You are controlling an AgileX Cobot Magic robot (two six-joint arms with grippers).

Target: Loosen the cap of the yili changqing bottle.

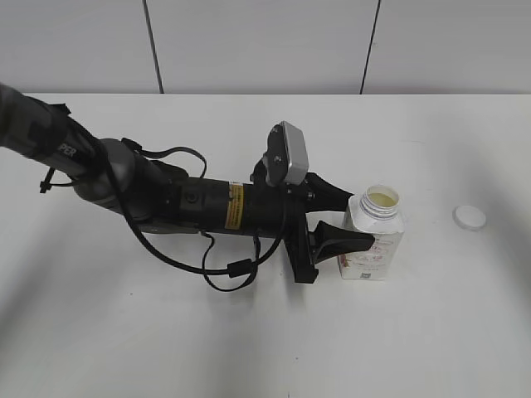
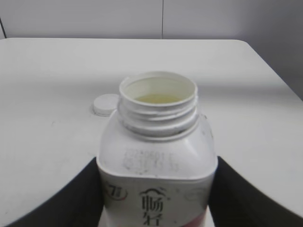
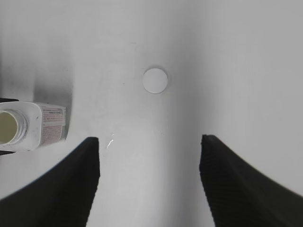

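The left pincer [image 1: 353, 222] grips the uncapped bottle [image 1: 375, 234]; the cap [image 1: 470, 217] lies apart toward the surface's [image 1: 249, 332] right edge. The right pincer [image 3: 149, 177] hangs open above.

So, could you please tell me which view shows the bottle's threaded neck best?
The left wrist view: the threaded neck fills the centre, side-on. The exterior view and right wrist view show mostly its open mouth from above.
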